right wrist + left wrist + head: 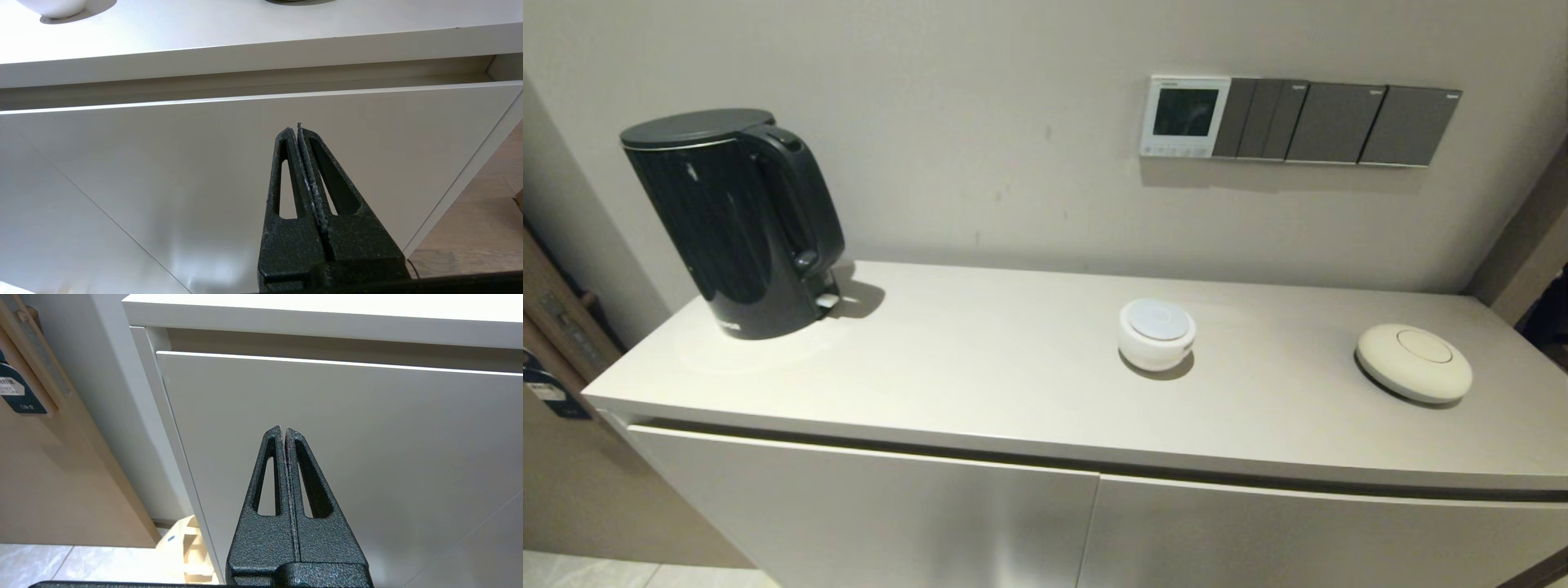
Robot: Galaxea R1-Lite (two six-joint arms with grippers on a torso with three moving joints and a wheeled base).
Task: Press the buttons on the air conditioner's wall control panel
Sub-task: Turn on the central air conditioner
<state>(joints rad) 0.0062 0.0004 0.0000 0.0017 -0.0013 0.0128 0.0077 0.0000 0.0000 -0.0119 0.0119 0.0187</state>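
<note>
The air conditioner's wall control panel (1184, 116) hung on the wall above the rear edge of the bench (1013, 384), toward the bench's right half. Its screen appeared dark greenish in the head view. The buttons (1174, 150) formed a small row along the panel's lower edge; you could not count them with confidence. Immediately to the panel's right, touching its side, ran a strip of dark grey switch plates (1335, 122).

On the bench top, a black electric kettle (735, 220) stood upright near the rear left corner. A small white round dish with a lid (1156, 333) sat about midway between the front and rear edges, roughly below the panel. A flat cream disc (1414, 362) lay well apart from it, toward the right edge.

Neither arm appeared in the head view. You had the left gripper (283, 429) held low before the bench's left cabinet door (347, 457), below the front edge, its fingers pressed together and holding nothing. You had the right gripper (295, 130) likewise low before the right cabinet door (163, 171), beneath the front edge, fingers closed against each other with nothing between them. Both grippers were well apart from the panel.
</note>
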